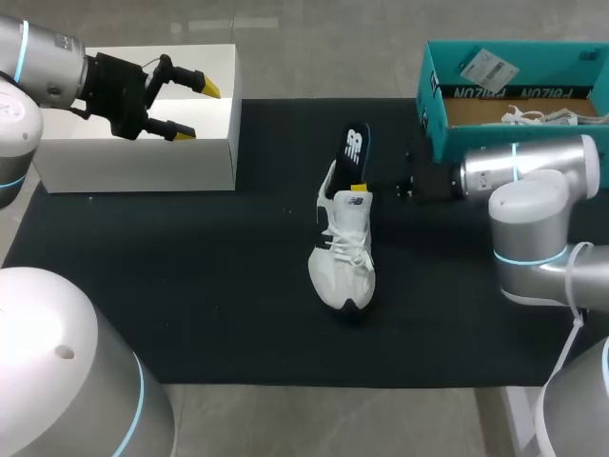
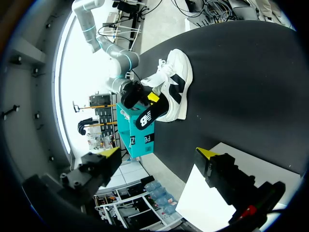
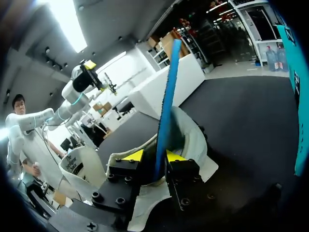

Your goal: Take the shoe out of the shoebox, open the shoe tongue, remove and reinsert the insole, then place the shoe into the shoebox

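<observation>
insole [image 1: 354,152] is between the right gripper's parted fingers at the heel of the shoe [image 1: 343,252] lying on the mat [image 1: 190,286], while the left gripper [image 1: 186,107] is being held wide open and empty, so the unbraced shoe risks being dragged or tipped.

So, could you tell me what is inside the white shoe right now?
The dark insole sticks partly out of the shoe, between the right gripper's parted fingers. Its lower end and the rest of the interior are hidden by the upper.
</observation>
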`<state>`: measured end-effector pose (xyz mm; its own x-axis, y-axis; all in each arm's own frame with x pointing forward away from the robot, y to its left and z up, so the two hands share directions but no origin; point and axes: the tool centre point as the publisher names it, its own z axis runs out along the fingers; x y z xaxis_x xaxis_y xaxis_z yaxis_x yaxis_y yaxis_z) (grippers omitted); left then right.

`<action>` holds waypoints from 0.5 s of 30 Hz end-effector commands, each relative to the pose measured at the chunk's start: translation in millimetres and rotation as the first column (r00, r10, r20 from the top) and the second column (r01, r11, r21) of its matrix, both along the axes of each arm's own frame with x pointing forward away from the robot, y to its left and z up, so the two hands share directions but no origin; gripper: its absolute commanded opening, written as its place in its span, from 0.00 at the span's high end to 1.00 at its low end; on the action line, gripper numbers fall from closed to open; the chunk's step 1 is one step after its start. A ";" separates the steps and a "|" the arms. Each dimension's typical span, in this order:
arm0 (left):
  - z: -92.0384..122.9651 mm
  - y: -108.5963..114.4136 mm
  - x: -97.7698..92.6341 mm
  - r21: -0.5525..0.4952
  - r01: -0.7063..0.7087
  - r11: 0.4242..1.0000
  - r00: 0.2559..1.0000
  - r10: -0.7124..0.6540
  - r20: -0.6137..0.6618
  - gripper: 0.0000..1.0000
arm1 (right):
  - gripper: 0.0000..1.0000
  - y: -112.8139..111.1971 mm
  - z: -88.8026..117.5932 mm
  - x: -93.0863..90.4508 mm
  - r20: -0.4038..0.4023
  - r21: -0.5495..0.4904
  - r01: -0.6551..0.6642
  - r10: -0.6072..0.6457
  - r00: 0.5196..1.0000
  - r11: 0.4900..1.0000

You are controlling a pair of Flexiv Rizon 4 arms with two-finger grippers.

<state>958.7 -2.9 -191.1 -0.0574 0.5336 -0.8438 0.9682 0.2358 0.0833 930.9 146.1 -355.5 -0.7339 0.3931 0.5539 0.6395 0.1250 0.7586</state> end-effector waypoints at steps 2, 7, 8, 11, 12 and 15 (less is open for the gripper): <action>0.3 -0.3 -0.2 0.004 0.000 1.000 1.000 0.000 0.000 0.00 | 0.47 -5.7 19.7 11.2 0.033 -0.024 -0.007 0.007 0.999 1.000; 0.3 -0.3 -0.2 0.004 0.000 1.000 1.000 0.000 0.000 0.00 | 0.63 -7.6 26.1 22.0 0.047 -0.038 -0.027 0.029 0.998 0.999; 0.3 -0.3 -0.2 0.004 0.000 1.000 1.000 0.000 0.000 0.00 | 0.67 -7.8 26.4 23.1 0.047 -0.039 -0.029 0.031 0.998 0.999; 0.3 -0.3 -0.2 0.004 0.000 1.000 1.000 0.000 0.000 0.00 | 0.99 -7.5 26.2 25.8 0.047 -0.038 -0.034 0.036 0.998 0.999; 0.3 -0.3 -0.2 0.004 0.000 1.000 1.000 0.000 0.000 0.00 | 1.00 -7.5 25.7 26.5 0.040 -0.033 -0.038 0.039 0.998 0.999; 0.3 -0.3 -0.2 0.004 0.000 1.000 1.000 0.000 0.000 0.00 | 1.00 -7.1 23.5 27.7 0.027 -0.023 -0.035 0.036 0.999 0.999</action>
